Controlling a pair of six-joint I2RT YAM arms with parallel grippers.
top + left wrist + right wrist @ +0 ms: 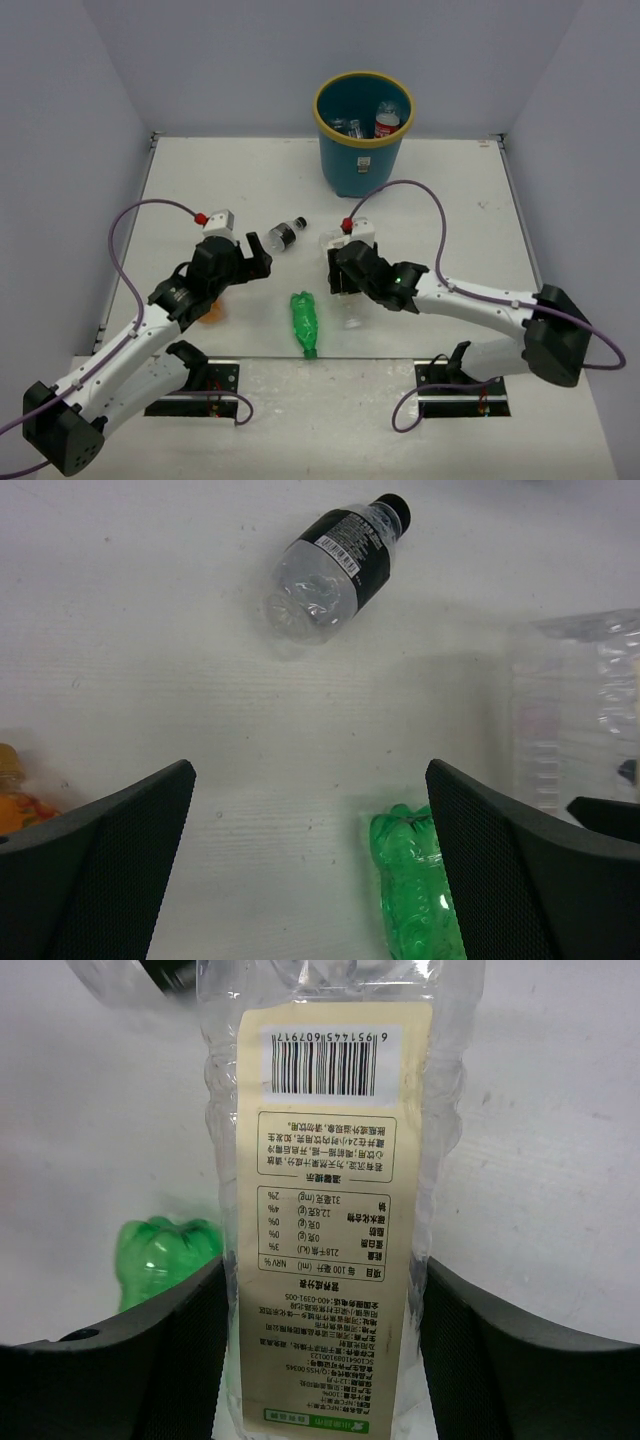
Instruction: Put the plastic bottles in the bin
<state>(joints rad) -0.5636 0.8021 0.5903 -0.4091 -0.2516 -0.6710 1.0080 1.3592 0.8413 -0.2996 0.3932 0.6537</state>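
Right gripper [325, 1280] clamped on pale-label bottle [330, 1110] at counter [200, 180] centre. Left gripper [308, 780] wide, empty; black-label bottle [335, 565] ahead. Green bottle [305, 322] between arms. Bin [360, 165] at far edge.

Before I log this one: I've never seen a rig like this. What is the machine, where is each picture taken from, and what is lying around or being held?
The machine is a left arm and a right arm bolted at the near edge of the table, each ending in a two-finger gripper. The wide picture looks down from above and behind them. The other two come from wrist cameras, so the dark shapes at the bottom are fingers. The bin already holds bottles. On the table lie a black-label bottle, a green bottle and an orange bottle. The left gripper is open and empty. The right gripper is closed on a clear pale-label bottle.
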